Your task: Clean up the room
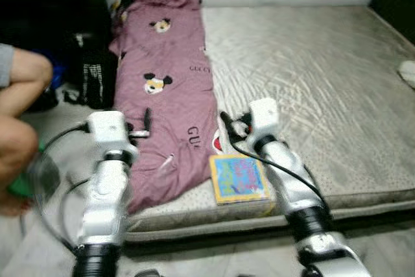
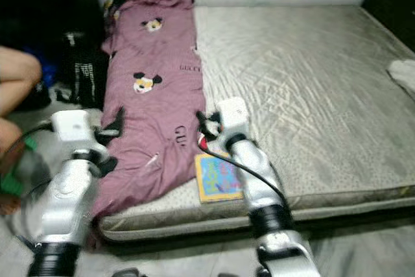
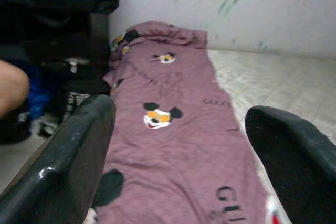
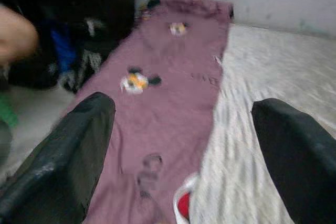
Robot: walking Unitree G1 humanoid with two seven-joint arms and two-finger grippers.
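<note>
Looking down at the bed, I see the mauve cartoon-print blanket stretched along its left side, near to far. My left hand hovers over its near left edge, my right hand over its near right edge; both are spread wide, holding nothing. A colourful book lies at the mattress's near edge beside the right arm.

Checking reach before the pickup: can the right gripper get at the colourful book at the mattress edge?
Probably yes. The book lies uncovered beside the right gripper, whose fingers are open over the purple blanket.
</note>
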